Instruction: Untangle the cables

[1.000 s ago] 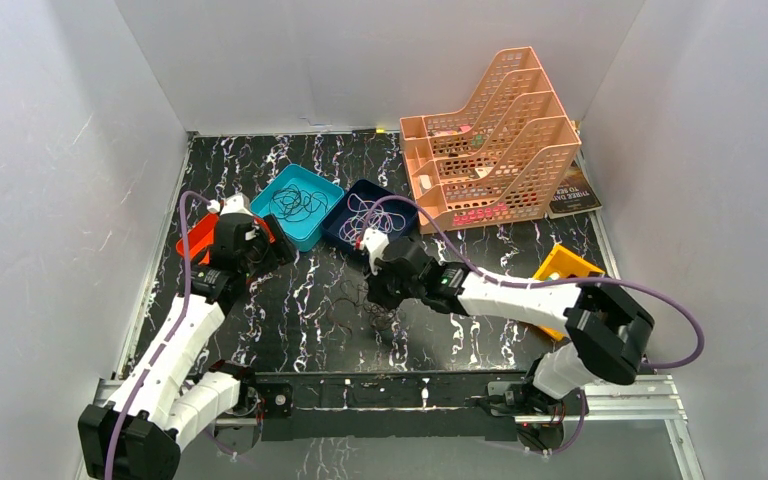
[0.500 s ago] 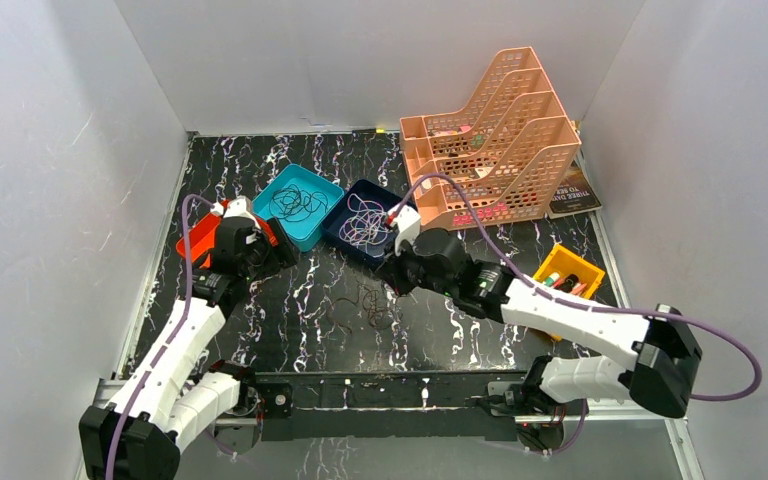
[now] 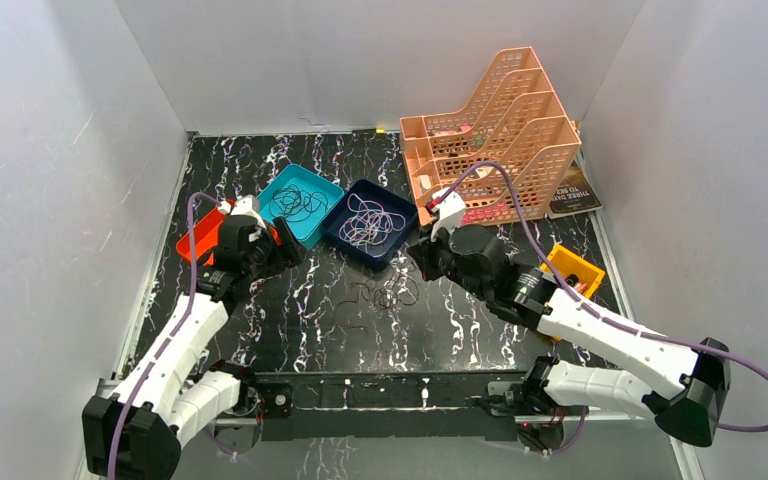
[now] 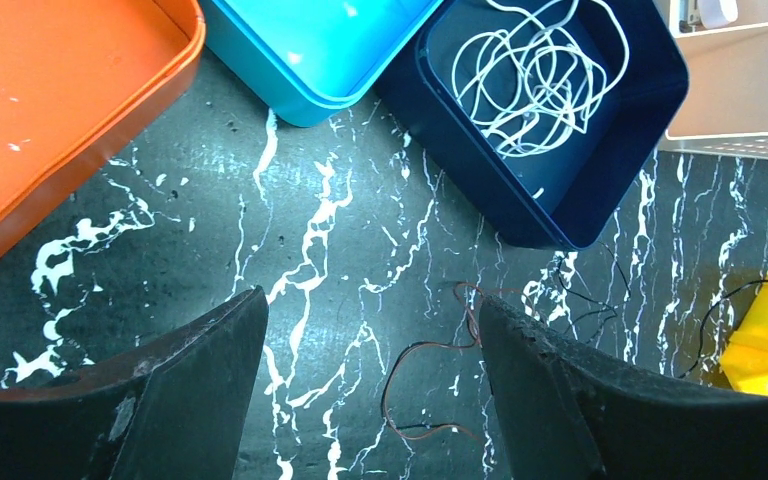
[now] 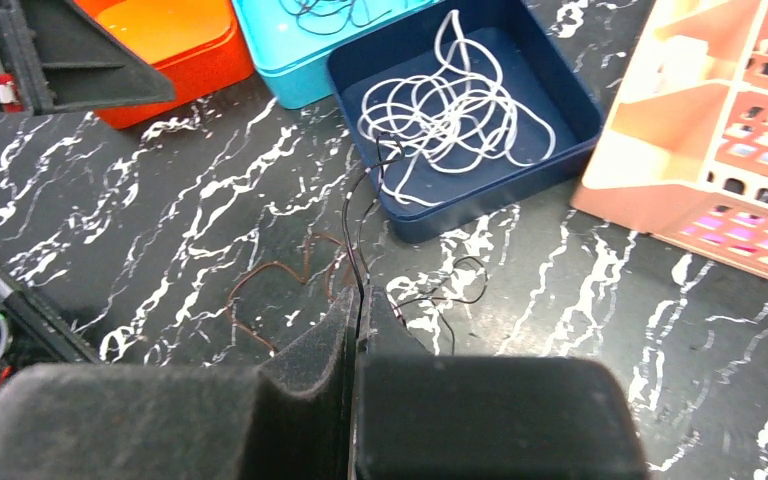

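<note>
A loose bunch of brown and black cables (image 3: pixel 385 295) lies mid-table in front of the navy tray (image 3: pixel 400 243). My right gripper (image 5: pixel 360 295) is shut on a thin black cable (image 5: pixel 357 235); the strand curves loosely from its jaws toward the navy tray's near wall. Brown cables (image 5: pixel 270 275) lie on the table just left of those jaws. In the top view the right gripper (image 3: pixel 415 262) sits right of the bunch. My left gripper (image 4: pixel 370 300) hangs open above the table, holding nothing, with a brown cable loop (image 4: pixel 430 350) below it. White cables (image 4: pixel 530 70) fill the navy tray.
A teal tray (image 3: pixel 322 222) holds black cables, and an orange tray (image 3: pixel 198 235) sits behind the left gripper (image 3: pixel 280 250). An orange file rack (image 3: pixel 490 150) stands back right, with a book (image 3: pixel 572 195) beside it. A yellow bin (image 3: pixel 572 268) is under the right arm.
My right gripper has swung right and back with the black strand pinched, dragging the bunch a little right. The left gripper has barely moved.
</note>
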Available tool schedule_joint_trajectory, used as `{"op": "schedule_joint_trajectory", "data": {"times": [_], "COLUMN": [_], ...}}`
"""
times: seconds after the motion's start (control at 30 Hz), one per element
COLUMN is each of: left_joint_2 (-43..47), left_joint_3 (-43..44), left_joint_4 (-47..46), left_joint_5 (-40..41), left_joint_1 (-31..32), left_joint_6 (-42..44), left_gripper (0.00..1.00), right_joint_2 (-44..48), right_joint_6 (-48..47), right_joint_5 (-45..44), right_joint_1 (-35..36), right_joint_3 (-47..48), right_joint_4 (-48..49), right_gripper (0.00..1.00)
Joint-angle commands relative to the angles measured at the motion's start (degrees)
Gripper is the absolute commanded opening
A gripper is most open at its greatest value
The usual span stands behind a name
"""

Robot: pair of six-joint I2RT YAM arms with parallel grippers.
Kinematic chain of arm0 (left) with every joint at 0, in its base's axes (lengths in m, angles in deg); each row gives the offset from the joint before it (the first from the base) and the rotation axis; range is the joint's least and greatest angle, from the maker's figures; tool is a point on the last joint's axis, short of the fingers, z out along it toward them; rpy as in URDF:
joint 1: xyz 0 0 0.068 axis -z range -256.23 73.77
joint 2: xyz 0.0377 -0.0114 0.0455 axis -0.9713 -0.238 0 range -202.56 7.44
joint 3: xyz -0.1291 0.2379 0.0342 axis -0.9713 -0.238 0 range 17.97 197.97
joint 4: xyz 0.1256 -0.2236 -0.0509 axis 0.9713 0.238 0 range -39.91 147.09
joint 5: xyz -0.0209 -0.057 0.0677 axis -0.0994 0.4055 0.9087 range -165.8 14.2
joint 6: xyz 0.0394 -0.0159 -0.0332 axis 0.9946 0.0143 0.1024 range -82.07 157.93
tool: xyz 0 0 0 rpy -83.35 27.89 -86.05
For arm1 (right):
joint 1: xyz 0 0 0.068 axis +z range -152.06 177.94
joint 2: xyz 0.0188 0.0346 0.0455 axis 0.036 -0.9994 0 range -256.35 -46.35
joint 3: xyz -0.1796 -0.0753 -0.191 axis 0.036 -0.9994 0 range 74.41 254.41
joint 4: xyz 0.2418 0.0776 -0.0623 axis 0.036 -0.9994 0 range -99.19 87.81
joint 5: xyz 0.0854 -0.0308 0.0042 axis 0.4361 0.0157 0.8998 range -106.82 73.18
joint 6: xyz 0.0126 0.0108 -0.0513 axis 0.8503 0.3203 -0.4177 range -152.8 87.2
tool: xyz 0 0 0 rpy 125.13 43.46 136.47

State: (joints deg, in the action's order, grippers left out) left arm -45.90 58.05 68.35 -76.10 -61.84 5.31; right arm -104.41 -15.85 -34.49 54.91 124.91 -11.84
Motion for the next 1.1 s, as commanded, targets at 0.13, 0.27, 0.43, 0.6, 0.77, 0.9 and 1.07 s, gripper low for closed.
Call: {"op": "schedule_joint_trajectory", "data": {"times": [0.13, 0.27, 0.43, 0.6, 0.77, 0.9, 1.07], "left_joint_2": [-1.5, -2.8, -4.9, -6.4, -9.6, -13.3, -17.8], "left_joint_3": [-1.6, -2.3, -3.0, -4.4, -5.3, -5.0, -4.0], "left_joint_4": [-4.4, -6.0, -7.0, -8.8, -11.0, -12.7, -13.2], "left_joint_5": [-6.0, -8.9, -9.1, -6.3, -2.9, -0.1, 2.6], "left_joint_1": [0.1, 0.1, 3.0, 9.2, 14.6, 17.9, 21.1], "left_joint_6": [-0.4, -1.5, -2.9, -4.8, -7.7, -10.9, -14.7], "left_gripper": [0.76, 0.74, 0.72, 0.71, 0.71, 0.68, 0.64], "right_joint_2": [4.5, 5.0, 4.1, 3.4, 2.8, 2.7, 2.8], "right_joint_6": [-1.9, -0.9, 1.0, 2.9, 3.8, 4.0, 4.2], "right_joint_5": [-10.8, -12.4, -13.4, -13.5, -11.7, -10.7, -10.4], "right_joint_1": [-0.4, -0.5, -0.7, -1.4, -2.3, -2.8, -3.1], "right_joint_3": [4.0, 3.4, 2.2, 0.6, -0.6, -1.3, -1.9], "right_joint_4": [-3.5, -4.1, -4.8, -5.4, -5.7, -5.7, -5.7], "right_gripper": [0.0, 0.0, 0.0, 0.0, 0.0, 0.0, 0.0]}}
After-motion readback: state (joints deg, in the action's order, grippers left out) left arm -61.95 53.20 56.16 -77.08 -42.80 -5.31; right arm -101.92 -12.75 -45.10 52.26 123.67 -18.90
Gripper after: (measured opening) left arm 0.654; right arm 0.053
